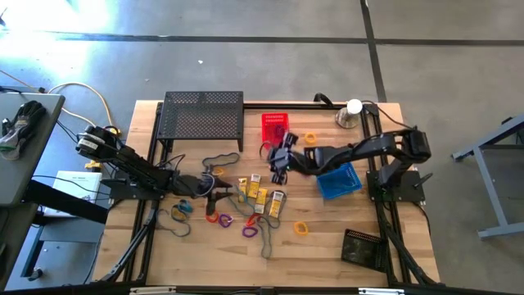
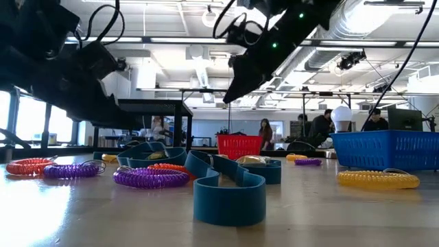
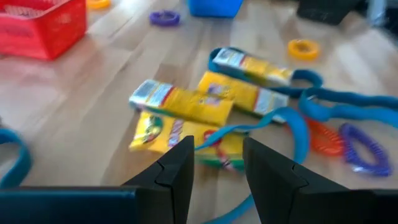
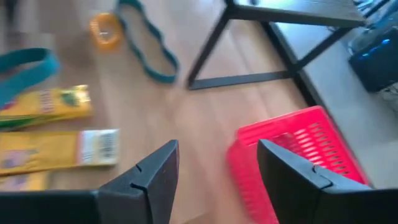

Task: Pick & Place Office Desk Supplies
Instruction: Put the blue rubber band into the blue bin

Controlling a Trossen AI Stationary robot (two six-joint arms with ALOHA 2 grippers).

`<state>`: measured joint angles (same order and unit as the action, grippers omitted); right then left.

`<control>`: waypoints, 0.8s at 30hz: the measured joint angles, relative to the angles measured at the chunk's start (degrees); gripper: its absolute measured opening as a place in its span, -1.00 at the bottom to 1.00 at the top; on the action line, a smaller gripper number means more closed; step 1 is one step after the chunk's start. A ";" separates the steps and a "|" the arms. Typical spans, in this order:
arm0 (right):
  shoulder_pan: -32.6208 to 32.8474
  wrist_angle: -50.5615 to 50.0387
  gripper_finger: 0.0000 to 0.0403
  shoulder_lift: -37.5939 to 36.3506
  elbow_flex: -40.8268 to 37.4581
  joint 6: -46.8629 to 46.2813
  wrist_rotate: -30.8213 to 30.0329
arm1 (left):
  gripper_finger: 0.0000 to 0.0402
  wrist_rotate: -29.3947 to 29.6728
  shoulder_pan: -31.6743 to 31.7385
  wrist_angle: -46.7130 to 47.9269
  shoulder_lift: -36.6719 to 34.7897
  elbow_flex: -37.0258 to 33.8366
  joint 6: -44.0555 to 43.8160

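Observation:
Several yellow-and-white boxes lie flat mid-table, and my left wrist view shows them close. Around them lie small coiled loops: red, purple, yellow. Thin dark band loops lie there too, and one crosses the boxes. My left gripper stands open just left of the boxes with nothing between its fingers. My right gripper hangs open above the table between the boxes and a red basket, also empty.
A black mesh shelf stands at the far left of centre, with the red basket beside it. A blue basket sits under my right arm. There is a black basket near right, and a silver dome with a white ball far right.

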<state>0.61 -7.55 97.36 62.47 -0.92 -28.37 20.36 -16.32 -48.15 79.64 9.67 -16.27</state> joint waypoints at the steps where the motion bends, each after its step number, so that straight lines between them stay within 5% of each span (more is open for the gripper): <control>1: 0.94 -0.05 0.02 0.00 -0.24 -1.12 0.00 | -0.34 1.03 0.00 0.94 0.00 0.00 0.00; 7: 5.73 -0.32 -0.03 0.02 -2.70 -6.16 0.12 | -0.34 6.40 0.02 3.84 0.00 0.00 2.74; 17: 8.45 -0.37 -0.12 0.02 -3.56 -9.02 0.32 | -0.34 3.75 0.01 7.01 0.00 0.00 2.27; 24: 8.40 0.91 -0.13 0.02 -3.58 -9.56 7.94 | -0.34 3.82 0.14 7.68 0.00 0.01 2.73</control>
<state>9.02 -6.65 97.38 58.89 -10.48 -20.43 24.18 -16.18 -40.47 79.64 9.68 -13.54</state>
